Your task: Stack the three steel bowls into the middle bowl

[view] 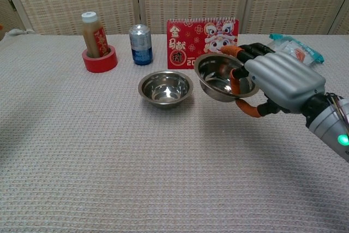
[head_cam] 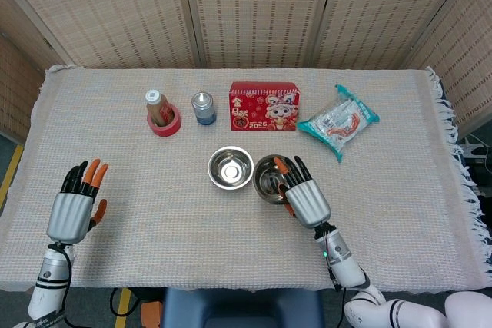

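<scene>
A steel bowl [head_cam: 231,167] [view: 165,88] sits on the cloth at the table's middle. My right hand [head_cam: 304,199] [view: 281,82] grips a second steel bowl [head_cam: 269,177] [view: 218,77] by its right rim, with fingers inside and thumb beneath. In the chest view this bowl hangs tilted above the cloth, just right of the middle bowl and apart from it. Only these two bowls show. My left hand [head_cam: 74,207] hovers open over the table's near left, fingers spread, holding nothing; the chest view does not show it.
Along the back stand a bottle [head_cam: 157,105] inside a red tape roll [view: 100,60], a blue can [head_cam: 203,107] [view: 141,45], a red calendar [head_cam: 264,106] [view: 202,43] and a snack packet [head_cam: 339,121]. The woven cloth [head_cam: 177,228] covers the whole table.
</scene>
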### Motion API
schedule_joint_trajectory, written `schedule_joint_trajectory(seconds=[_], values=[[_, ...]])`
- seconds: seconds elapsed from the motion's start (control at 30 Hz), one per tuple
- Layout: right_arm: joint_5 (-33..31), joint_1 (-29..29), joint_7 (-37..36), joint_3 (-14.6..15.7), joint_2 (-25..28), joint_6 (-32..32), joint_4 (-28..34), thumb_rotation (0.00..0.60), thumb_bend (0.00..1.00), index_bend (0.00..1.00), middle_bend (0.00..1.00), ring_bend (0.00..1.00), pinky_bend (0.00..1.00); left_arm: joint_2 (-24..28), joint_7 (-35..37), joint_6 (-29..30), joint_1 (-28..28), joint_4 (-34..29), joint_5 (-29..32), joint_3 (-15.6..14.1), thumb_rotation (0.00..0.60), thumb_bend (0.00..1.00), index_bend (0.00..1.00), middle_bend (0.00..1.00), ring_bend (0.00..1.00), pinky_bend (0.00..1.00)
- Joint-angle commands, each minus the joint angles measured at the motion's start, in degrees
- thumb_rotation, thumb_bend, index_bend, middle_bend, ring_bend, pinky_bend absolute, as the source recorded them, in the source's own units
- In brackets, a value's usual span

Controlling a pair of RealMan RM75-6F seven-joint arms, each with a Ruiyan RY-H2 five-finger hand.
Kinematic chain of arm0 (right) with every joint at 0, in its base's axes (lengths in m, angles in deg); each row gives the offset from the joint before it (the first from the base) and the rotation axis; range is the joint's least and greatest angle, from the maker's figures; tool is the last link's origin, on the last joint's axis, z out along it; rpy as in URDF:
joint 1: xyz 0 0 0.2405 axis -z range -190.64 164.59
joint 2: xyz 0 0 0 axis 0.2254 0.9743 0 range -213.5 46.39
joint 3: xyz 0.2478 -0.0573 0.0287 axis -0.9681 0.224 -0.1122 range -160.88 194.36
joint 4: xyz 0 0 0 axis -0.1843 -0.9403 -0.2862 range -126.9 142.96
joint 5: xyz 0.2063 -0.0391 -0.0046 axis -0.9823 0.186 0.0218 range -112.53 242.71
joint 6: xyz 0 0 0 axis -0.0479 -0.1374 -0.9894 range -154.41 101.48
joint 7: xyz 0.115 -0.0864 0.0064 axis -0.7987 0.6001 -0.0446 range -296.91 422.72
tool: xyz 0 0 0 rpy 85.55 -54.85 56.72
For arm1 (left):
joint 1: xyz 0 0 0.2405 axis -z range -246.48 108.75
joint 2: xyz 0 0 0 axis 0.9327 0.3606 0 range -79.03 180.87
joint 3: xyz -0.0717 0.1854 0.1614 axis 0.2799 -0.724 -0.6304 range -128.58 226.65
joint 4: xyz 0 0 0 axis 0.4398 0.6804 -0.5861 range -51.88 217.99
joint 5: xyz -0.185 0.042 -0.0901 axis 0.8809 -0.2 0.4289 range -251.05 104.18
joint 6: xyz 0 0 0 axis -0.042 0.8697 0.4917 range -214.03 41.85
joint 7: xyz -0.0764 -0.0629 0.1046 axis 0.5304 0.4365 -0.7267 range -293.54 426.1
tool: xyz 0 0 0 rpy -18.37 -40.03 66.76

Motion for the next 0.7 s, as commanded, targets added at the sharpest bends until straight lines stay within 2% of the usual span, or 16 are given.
schedule_joint_trajectory(seconds=[0.03, 0.1, 0.2, 0.27, 0.43, 0.53, 0.57, 0.63, 0.67, 0.7], values=[[-1.3, -3.0, 1.3, -2.6, -2.2, 2.5, -0.5, 0.6, 0.39, 0.64, 0.01, 0.0, 0.0, 0.3, 0.2, -0.2, -0.1, -0.2, 0.2, 0.2, 0.6, 0.44, 0.0, 0.0, 0.0, 0.11], [-1.5, -3.6, 1.5, -3.0, -2.6, 2.9, -0.8, 0.6, 0.39, 0.64, 0.01, 0.0, 0.0, 0.5, 0.2, -0.2, -0.2, -0.3, 0.2, 0.3, 0.6, 0.44, 0.0, 0.0, 0.0, 0.11], [-3.5, -7.5, 2.0, -5.9, -5.7, 6.0, -3.6, 0.6, 0.39, 0.62, 0.01, 0.0, 0.0, 1.2, 0.3, -0.5, -0.5, -0.6, 0.6, 0.7, 0.6, 0.44, 0.0, 0.0, 0.0, 0.11], [-6.2, -12.5, 1.3, -9.2, -10.2, 10.5, -9.3, 0.6, 0.39, 0.6, 0.01, 0.0, 0.0, 2.2, 0.7, -0.2, -1.1, -1.1, 1.4, 1.1, 0.6, 0.44, 0.0, 0.0, 0.0, 0.11], [-7.8, -18.3, -1.4, -10.9, -15.8, 13.6, -19.5, 0.6, 0.39, 0.51, 0.01, 0.0, 0.0, 3.6, 1.2, -0.5, -2.0, -1.9, 2.3, 1.5, 0.6, 0.44, 0.0, 0.0, 0.0, 0.11], [-9.2, -20.1, -4.1, -11.3, -17.7, 15.4, -22.8, 0.6, 0.39, 0.36, 0.01, 0.0, 0.0, 4.0, 1.2, -0.2, -2.5, -2.3, 2.5, 1.7, 0.6, 0.44, 0.0, 0.0, 0.0, 0.12], [-9.7, -20.2, -4.3, -11.2, -17.7, 15.9, -22.9, 0.6, 0.39, 0.26, 0.01, 0.0, 0.0, 4.1, 1.2, 0.0, -2.7, -2.4, 2.4, 1.7, 0.6, 0.44, 0.0, 0.0, 0.0, 0.11], [-10.6, -19.7, -3.3, -10.7, -16.9, 16.1, -21.6, 0.6, 0.36, 0.07, 0.0, 0.0, 0.0, 4.3, 1.1, 0.2, -2.9, -2.8, 2.1, 1.7, 0.6, 0.44, 0.0, 0.0, 0.0, 0.11], [-10.6, -19.2, -3.0, -10.3, -16.2, 15.6, -20.3, 0.6, 0.33, 0.02, 0.0, 0.0, 0.0, 4.4, 1.0, 0.2, -3.1, -2.9, 2.0, 1.6, 0.6, 0.44, 0.0, 0.0, 0.0, 0.12], [-10.6, -18.5, -2.8, -9.9, -15.2, 14.8, -18.5, 0.6, 0.3, 0.0, 0.0, 0.0, 0.0, 4.5, 0.9, 0.3, -3.2, -3.2, 1.9, 1.5, 0.6, 0.44, 0.0, 0.0, 0.0, 0.12]])
